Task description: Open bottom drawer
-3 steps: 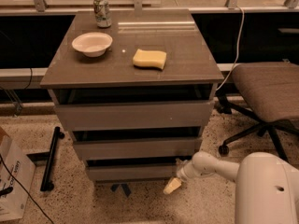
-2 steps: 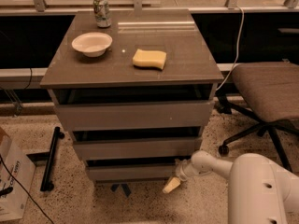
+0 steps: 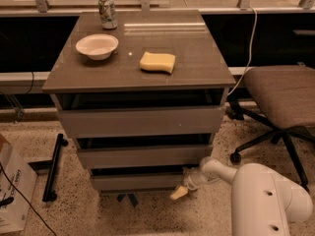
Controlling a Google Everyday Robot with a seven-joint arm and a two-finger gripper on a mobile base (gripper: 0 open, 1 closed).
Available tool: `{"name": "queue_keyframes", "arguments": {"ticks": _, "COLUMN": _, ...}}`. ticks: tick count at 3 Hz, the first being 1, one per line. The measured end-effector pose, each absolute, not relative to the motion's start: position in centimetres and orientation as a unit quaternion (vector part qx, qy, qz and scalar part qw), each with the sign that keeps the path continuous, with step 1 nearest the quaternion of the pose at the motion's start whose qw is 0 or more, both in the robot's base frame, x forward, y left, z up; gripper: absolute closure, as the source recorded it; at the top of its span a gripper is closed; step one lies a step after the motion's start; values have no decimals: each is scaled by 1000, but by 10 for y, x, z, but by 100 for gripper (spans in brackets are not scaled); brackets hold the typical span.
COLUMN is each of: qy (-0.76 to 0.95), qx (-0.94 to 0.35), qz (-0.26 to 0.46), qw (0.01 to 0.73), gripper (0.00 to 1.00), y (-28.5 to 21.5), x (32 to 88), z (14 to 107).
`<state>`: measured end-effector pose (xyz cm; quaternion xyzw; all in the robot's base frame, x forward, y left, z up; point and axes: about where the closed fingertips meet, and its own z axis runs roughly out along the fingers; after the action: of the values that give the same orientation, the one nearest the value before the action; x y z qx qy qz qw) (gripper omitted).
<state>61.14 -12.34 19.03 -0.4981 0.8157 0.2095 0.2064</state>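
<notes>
The bottom drawer [image 3: 140,181] is the lowest and slimmest of three grey handleless fronts on the cabinet, with a dark gap above its top edge. It sits close to the cabinet body. My gripper [image 3: 180,191] is low at the drawer's right end, just above the floor, with its pale yellowish tip pointing down-left beside the front's lower right corner. My white arm [image 3: 266,200] reaches in from the lower right.
The middle drawer [image 3: 142,156] and top drawer [image 3: 142,122] are above. On the cabinet top [image 3: 197,48] are a white bowl [image 3: 97,45], a yellow sponge [image 3: 157,62] and a can [image 3: 107,5]. An office chair [image 3: 283,95] stands right; a cardboard box [image 3: 12,191] and a black bar [image 3: 53,168] lie left.
My arm's white body has shifted a little to the left and the gripper has edged slightly left along the drawer's right end. The drawer itself looks unchanged.
</notes>
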Motion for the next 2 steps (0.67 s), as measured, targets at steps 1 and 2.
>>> {"name": "queue_keyframes", "arguments": {"ticks": 1, "qy": 816, "qx": -498, "qz": 209, "qw": 206, "gripper": 47, "y": -124, "x": 611, "z": 192}}
{"name": "queue_keyframes", "arguments": {"ticks": 2, "qy": 816, "qx": -498, "qz": 209, "qw": 206, "gripper": 75, "y": -124, "x": 611, "z": 197}}
